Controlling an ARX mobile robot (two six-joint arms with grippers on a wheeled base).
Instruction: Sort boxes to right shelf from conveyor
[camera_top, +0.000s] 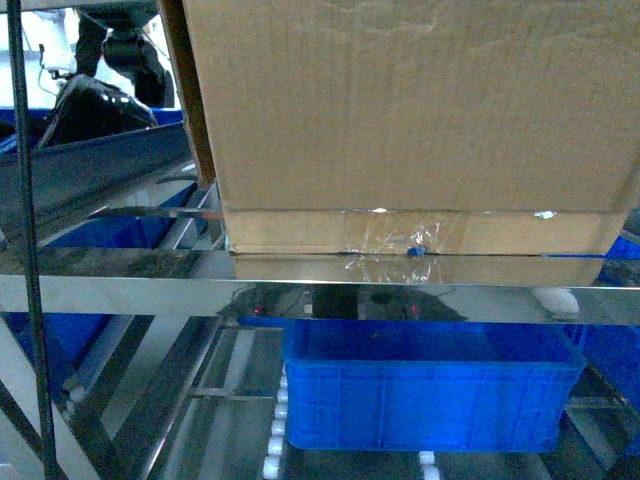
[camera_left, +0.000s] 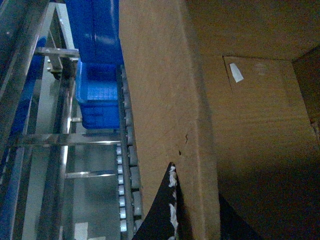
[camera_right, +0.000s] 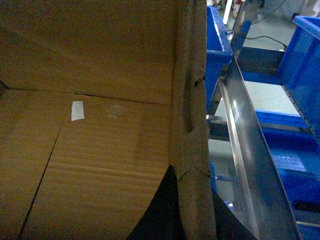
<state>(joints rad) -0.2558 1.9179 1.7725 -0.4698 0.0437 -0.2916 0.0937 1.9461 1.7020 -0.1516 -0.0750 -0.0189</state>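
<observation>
Head view: empty box sits at the steel shelf front rail, left gripper and right gripper each pinching a side wall — likely light, torn rim flexes, grip low.

Steel shelf with white rollers. Cardboard box resting on upper level, taped bottom seam at front rail. Blue crate on roller lane below. More blue crates on lower levels beside.
</observation>
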